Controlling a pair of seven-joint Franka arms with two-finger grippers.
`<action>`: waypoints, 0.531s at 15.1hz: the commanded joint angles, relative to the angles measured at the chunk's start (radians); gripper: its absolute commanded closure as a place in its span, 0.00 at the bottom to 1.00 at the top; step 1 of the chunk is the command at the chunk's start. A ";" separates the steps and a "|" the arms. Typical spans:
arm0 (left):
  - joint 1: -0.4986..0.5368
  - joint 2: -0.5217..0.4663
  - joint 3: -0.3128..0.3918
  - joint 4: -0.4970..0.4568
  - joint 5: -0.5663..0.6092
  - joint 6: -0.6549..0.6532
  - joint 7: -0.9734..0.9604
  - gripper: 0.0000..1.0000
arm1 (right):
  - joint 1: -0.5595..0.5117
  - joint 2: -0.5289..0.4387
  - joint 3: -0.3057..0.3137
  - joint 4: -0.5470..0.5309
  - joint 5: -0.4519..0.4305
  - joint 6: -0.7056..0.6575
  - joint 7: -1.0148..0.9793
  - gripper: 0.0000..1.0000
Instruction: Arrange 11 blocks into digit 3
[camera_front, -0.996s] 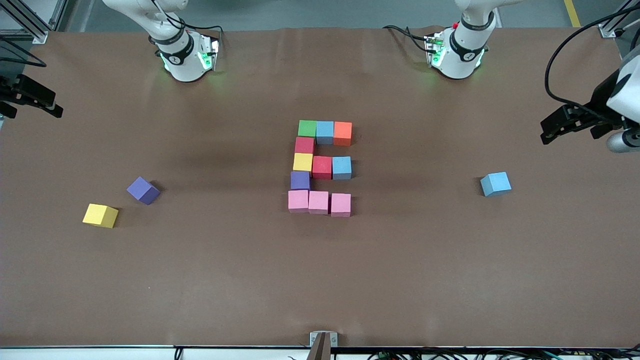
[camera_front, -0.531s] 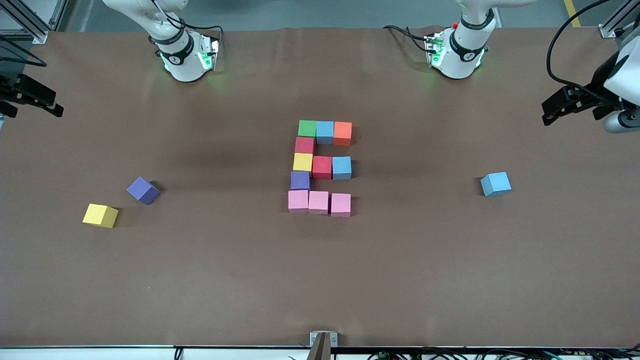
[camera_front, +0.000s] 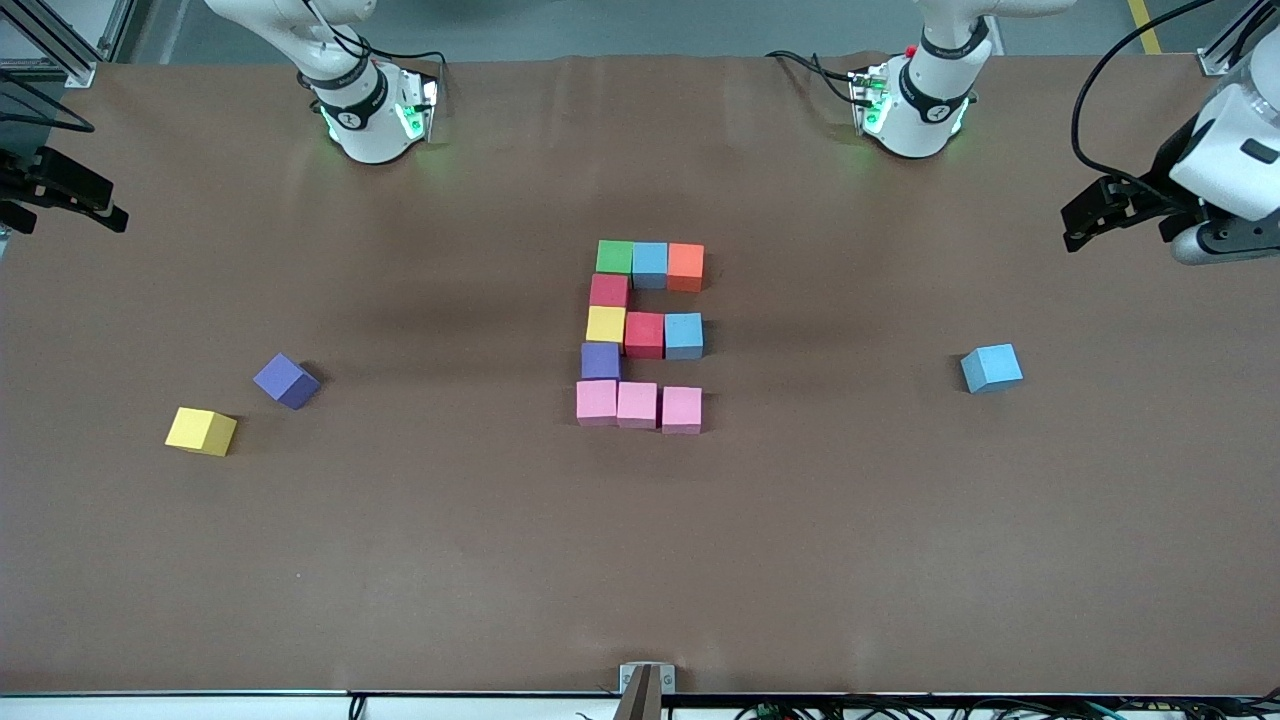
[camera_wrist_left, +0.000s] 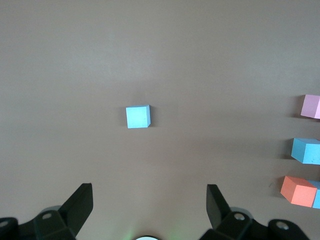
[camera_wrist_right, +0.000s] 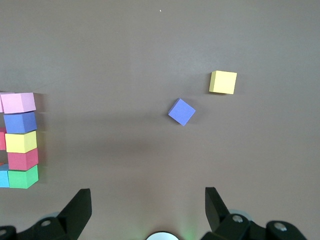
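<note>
Digit 3 (camera_front: 643, 335) looks done: 11 blocks touching. Left gripper (camera_front: 1085, 215) at 3 o'clock, right gripper (camera_front: 95, 208) at 9, both wide open, empty. Next: park.

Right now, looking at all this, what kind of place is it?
Probably a robotics lab or test bench. Two white robot arms are bolted at the edge of a brown-covered table, coloured foam blocks are laid out in a figure on it, and aluminium framing and loose cables run around the edges.
</note>
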 joint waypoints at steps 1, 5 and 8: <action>-0.008 -0.055 0.015 -0.047 -0.048 0.022 0.015 0.00 | -0.015 -0.008 0.013 0.002 0.003 -0.011 -0.001 0.00; -0.009 -0.026 0.012 -0.023 -0.060 0.028 0.016 0.00 | -0.015 -0.008 0.015 0.002 0.001 -0.011 -0.001 0.00; -0.002 -0.015 0.013 0.014 -0.060 0.020 0.019 0.00 | -0.015 -0.008 0.013 0.002 0.001 -0.011 -0.002 0.00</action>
